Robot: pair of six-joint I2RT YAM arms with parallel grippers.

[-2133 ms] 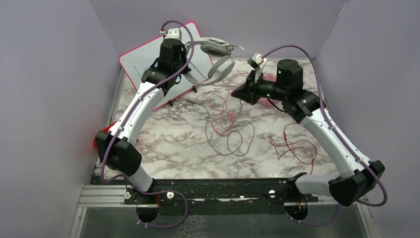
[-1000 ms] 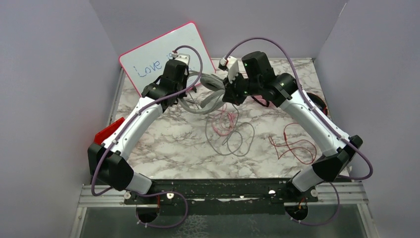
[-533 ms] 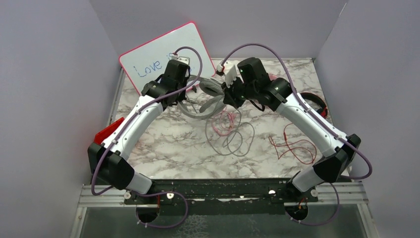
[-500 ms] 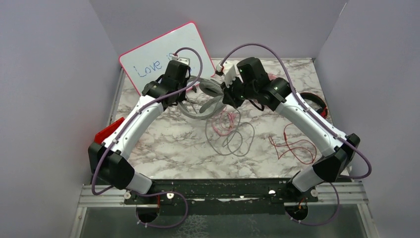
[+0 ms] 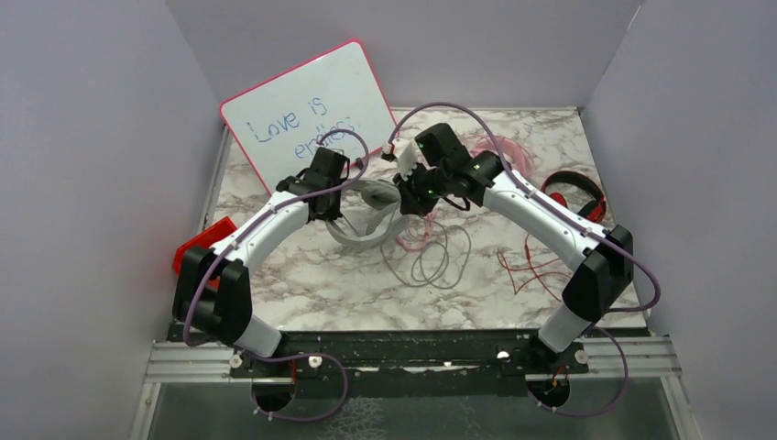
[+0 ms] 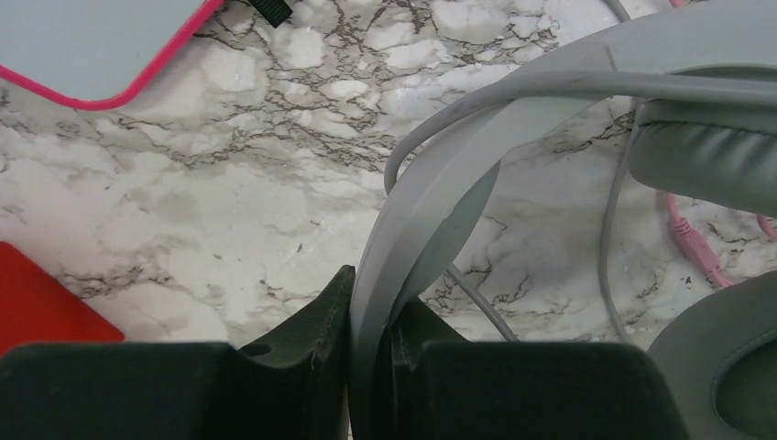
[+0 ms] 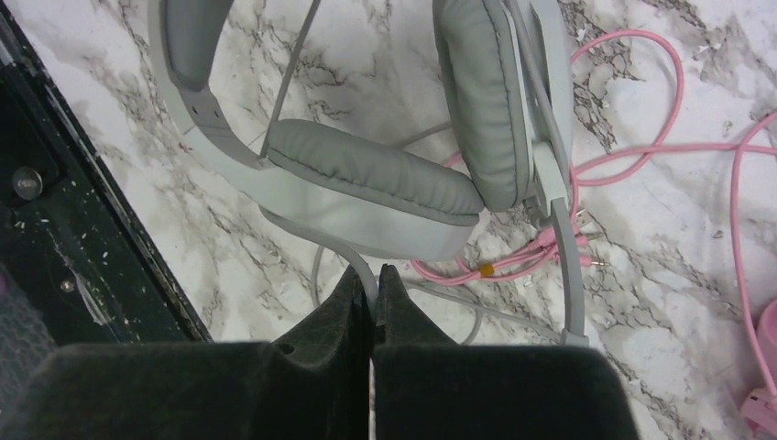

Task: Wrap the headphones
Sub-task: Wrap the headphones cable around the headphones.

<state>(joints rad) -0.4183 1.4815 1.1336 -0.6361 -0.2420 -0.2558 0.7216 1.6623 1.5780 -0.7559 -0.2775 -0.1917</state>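
L gripper (image 6: 370, 316) is clamped shut on the headband of the grey headphones (image 6: 421, 211), mid-table (image 5: 321, 293), in front of the whiteboard (image 5: 302, 115). R gripper (image 7: 370, 291) is pinched shut on the grey cable (image 7: 365, 271), just below an ear cup (image 7: 366, 174). The pink cable (image 7: 632, 154) is tangled beside it. The pink pair (image 5: 518, 156) is seen behind the R arm, and the red pair (image 5: 570, 174) near the R edge.

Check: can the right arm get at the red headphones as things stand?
Probably not yet: the right end effector is shut on the grey cable and must let go first. Otherwise the red headphones lie uncovered on its side, beside its forearm.
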